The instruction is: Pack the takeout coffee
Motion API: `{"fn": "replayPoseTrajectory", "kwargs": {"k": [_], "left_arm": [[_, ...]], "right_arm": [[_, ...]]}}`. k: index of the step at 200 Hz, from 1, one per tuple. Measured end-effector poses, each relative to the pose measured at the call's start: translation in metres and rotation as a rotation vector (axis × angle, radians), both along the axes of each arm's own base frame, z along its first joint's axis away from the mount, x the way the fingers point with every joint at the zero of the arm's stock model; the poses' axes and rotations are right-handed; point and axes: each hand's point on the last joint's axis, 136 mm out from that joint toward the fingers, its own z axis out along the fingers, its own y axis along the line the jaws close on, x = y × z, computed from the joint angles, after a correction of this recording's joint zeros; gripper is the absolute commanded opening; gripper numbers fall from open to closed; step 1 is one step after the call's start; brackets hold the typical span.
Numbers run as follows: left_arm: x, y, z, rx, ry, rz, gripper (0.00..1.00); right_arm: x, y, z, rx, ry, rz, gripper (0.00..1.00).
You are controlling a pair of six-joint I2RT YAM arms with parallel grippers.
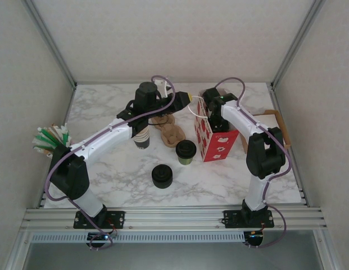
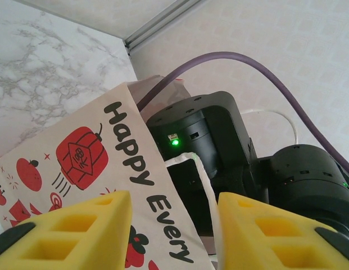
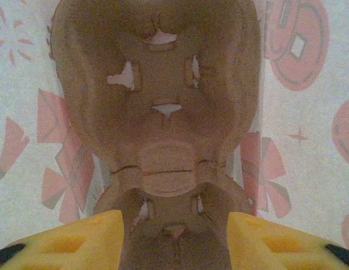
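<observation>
Now: takeout coffee [image 1: 185,152] upright just left of bag [image 1: 218,145], base-ward of your L gripper [image 2: 174,225], jaws apart at bag rim; R gripper [image 3: 174,239] apart over carrier [image 3: 157,112].

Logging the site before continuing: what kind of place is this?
Likely a lab test cell staged as a café counter: aluminium-framed enclosure, marble-look tabletop, and takeout props such as a lidded coffee cup and a red gift bag.

overhead light is soft and even on the marble table [image 1: 123,185]; the takeout coffee [image 1: 185,152] throws only a faint shadow. my left wrist view is bright and crisp. my right wrist view is dim and grainy, the cup carrier [image 3: 157,112] hazy.
</observation>
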Motion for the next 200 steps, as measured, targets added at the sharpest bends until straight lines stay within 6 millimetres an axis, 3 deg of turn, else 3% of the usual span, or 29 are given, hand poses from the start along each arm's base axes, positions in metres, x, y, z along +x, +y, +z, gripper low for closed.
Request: {"fn": "replayPoseTrajectory", "kwargs": {"k": [58, 200], "left_arm": [[0.000, 0.000, -0.004, 0.005, 0.008, 0.001, 0.50], [-0.003, 0.002, 0.004, -0.003, -0.006, 0.001, 0.57]], "right_arm": [[-0.001, -0.002, 0.015, 0.000, -0.016, -0.004, 0.59], [-0.003, -0.002, 0.083, 0.051, -0.131, -0.006, 0.74]]}}
